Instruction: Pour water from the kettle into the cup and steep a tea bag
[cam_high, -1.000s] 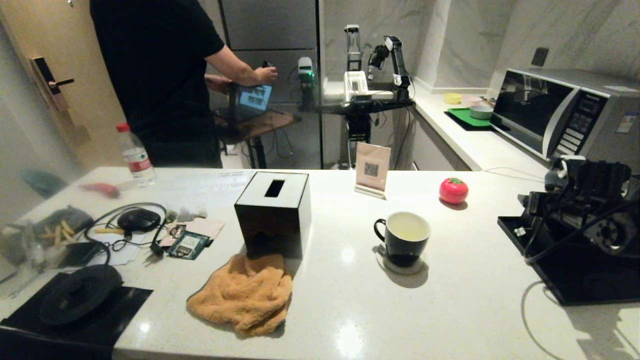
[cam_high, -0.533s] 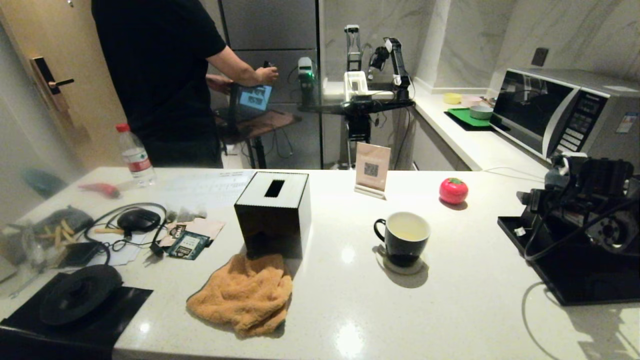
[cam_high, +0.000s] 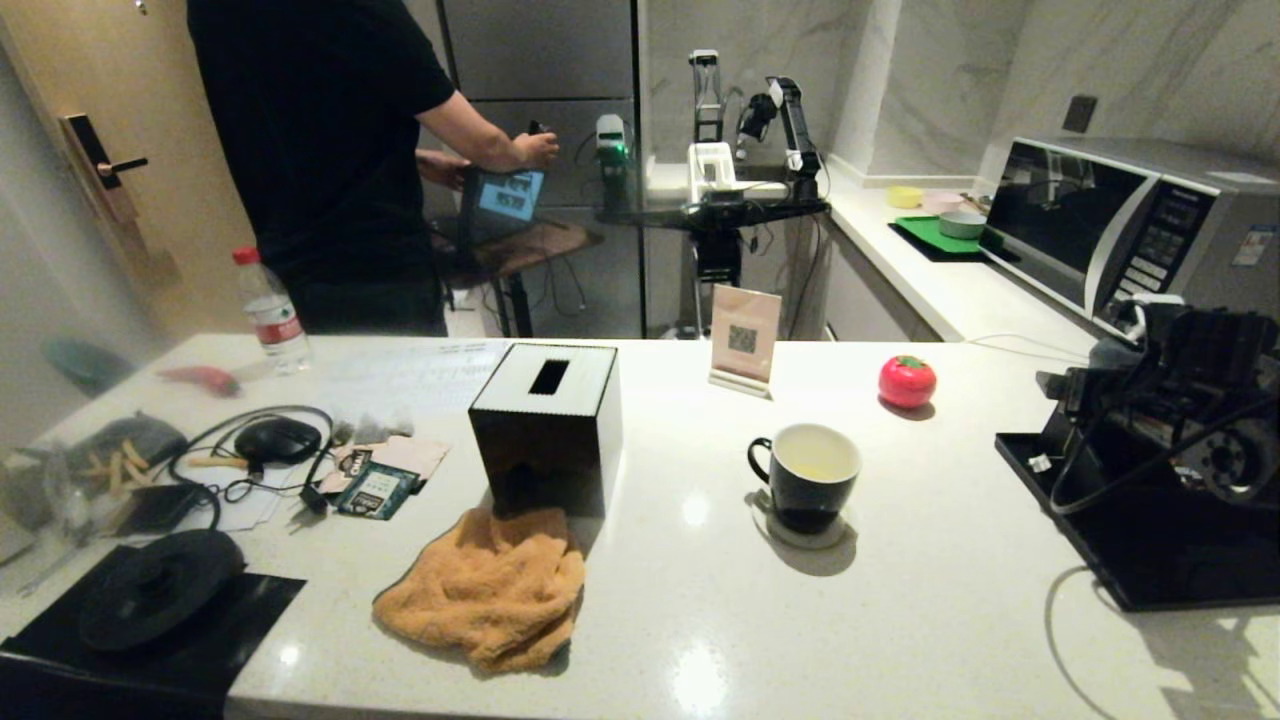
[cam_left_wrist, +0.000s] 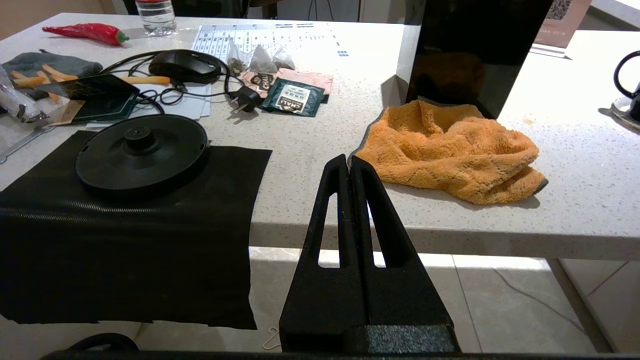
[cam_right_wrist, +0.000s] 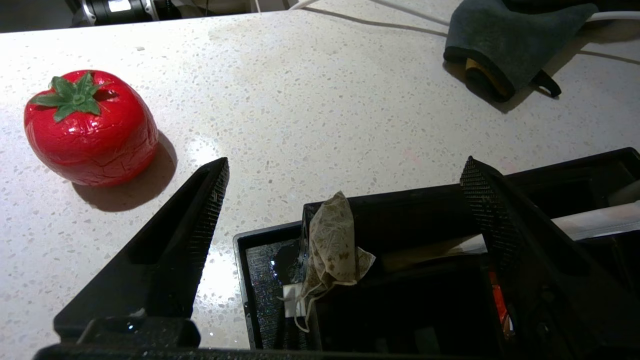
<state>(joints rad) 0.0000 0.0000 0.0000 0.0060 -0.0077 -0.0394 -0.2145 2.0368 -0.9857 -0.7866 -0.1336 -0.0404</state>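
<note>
Pale, speckled and pouch-shaped, the small tea bag (cam_right_wrist: 334, 240) leaned in the corner of a black plastic tray (cam_right_wrist: 265, 240) on the white stone tabletop (cam_right_wrist: 300, 110). Over it the right claw (cam_right_wrist: 345, 172) gaped wide and empty. Fetching the bag seemed the step; next, a descent and pinch. The black ceramic cup (cam_high: 805, 478) stood well apart. The left claw (cam_left_wrist: 350, 165) was closed, parked.

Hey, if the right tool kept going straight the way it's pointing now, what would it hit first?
Depth is unclear, so I can't tell what would come first. The tea bag, which leans on the corner wall of the black tray, is centred between the open right tool's fingers.
</note>
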